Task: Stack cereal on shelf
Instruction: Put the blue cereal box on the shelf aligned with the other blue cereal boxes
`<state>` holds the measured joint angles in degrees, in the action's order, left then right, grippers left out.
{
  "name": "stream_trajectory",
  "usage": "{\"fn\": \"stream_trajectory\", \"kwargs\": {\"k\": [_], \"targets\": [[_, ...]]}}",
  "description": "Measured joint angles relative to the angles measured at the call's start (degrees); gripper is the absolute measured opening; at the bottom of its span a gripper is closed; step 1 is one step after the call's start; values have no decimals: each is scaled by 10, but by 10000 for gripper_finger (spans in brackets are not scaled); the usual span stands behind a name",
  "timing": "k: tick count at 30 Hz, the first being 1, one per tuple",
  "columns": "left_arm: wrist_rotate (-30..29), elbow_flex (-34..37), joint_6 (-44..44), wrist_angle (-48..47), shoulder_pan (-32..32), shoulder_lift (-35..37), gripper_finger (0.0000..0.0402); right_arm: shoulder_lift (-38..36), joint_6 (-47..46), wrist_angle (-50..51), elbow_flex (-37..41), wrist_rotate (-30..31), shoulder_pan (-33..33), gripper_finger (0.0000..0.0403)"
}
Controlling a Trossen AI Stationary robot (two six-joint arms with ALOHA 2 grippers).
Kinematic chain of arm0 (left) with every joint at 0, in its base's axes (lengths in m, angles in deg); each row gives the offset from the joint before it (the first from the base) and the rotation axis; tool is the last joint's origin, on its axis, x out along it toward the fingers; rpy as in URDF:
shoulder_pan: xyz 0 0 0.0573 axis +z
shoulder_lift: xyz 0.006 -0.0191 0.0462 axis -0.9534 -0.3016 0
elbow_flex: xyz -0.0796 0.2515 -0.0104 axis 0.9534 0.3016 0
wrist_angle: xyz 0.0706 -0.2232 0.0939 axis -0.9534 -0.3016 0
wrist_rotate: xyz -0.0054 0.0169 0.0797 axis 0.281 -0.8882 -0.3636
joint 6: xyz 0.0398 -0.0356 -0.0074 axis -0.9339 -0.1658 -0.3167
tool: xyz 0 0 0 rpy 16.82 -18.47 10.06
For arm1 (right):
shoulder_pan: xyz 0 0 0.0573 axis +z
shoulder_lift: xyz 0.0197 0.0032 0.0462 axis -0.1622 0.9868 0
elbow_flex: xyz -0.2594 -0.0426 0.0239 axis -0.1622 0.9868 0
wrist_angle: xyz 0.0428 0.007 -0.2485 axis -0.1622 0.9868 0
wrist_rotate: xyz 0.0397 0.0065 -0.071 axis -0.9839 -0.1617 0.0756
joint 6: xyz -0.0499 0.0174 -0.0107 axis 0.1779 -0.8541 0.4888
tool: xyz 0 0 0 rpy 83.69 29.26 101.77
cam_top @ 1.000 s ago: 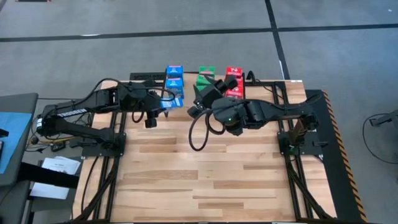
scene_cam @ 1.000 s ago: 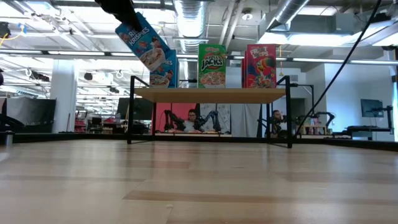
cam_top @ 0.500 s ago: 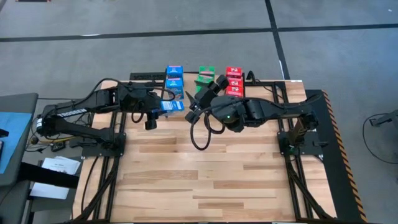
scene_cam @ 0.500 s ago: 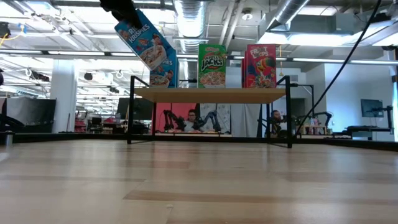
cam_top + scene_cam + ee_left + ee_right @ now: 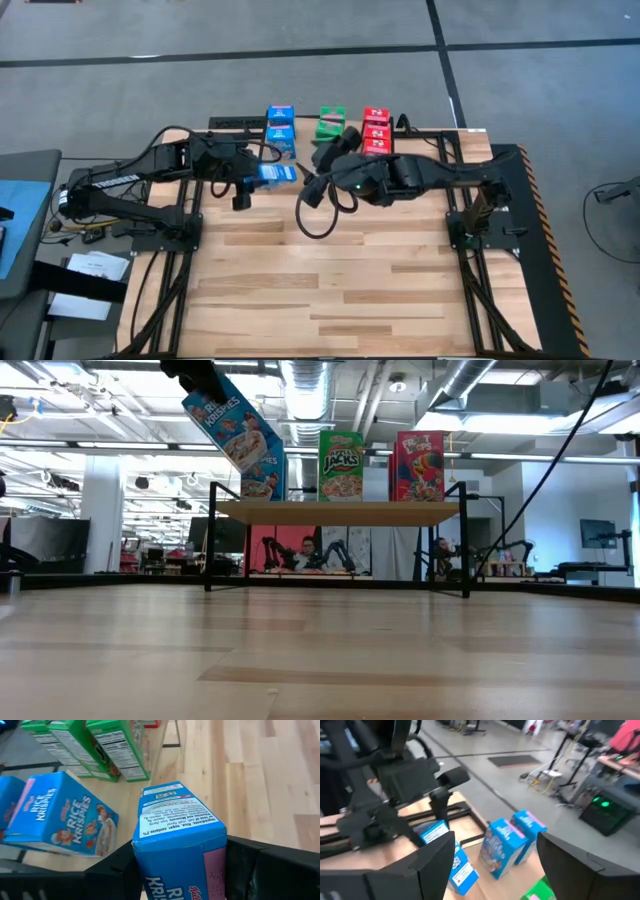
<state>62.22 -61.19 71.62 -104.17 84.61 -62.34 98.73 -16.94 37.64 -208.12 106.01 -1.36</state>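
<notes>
Your left gripper (image 5: 262, 174) is clamped on a blue Rice Krispies box (image 5: 275, 173), its fingers (image 5: 112, 872) pressed against the box's two sides, and it holds the box tilted in the air just in front of the left end of the shelf (image 5: 330, 511). On that shelf, going left to right, you have two more blue Rice Krispies boxes (image 5: 57, 822) in a row front to back, then the green Apple Jacks boxes (image 5: 331, 124), then the red Froot Loops boxes (image 5: 376, 117), all standing upright in the low view. Your right gripper (image 5: 333, 147) hangs over the near edge of the shelf at the green row, its fingers (image 5: 572, 855) spread wide with nothing between them.
</notes>
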Motion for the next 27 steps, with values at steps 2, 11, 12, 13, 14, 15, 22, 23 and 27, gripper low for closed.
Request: {"fn": "stream_trajectory", "kwargs": {"k": [2,11,12,13,14,15,22,23,27], "targets": [[7,0,3,0,0,0,179,0,-1,7,0,-21,-4,313],[16,0,30,0,0,0,179,0,1,5,0,-88,-13,320],[16,0,33,0,-1,0,179,0,1,4,0,-97,-14,320],[16,0,34,0,-2,0,179,0,1,5,0,-104,-17,320],[16,0,35,0,-4,0,179,1,1,5,0,-109,-18,320],[15,0,35,0,-6,0,179,5,1,2,0,-110,-20,320],[15,0,34,13,-29,0,179,27,25,1,0,-169,-29,320],[16,0,33,13,-32,0,179,30,32,5,1,-171,-29,320],[15,0,29,16,-40,0,179,41,68,-1,0,-198,-29,320]]}}
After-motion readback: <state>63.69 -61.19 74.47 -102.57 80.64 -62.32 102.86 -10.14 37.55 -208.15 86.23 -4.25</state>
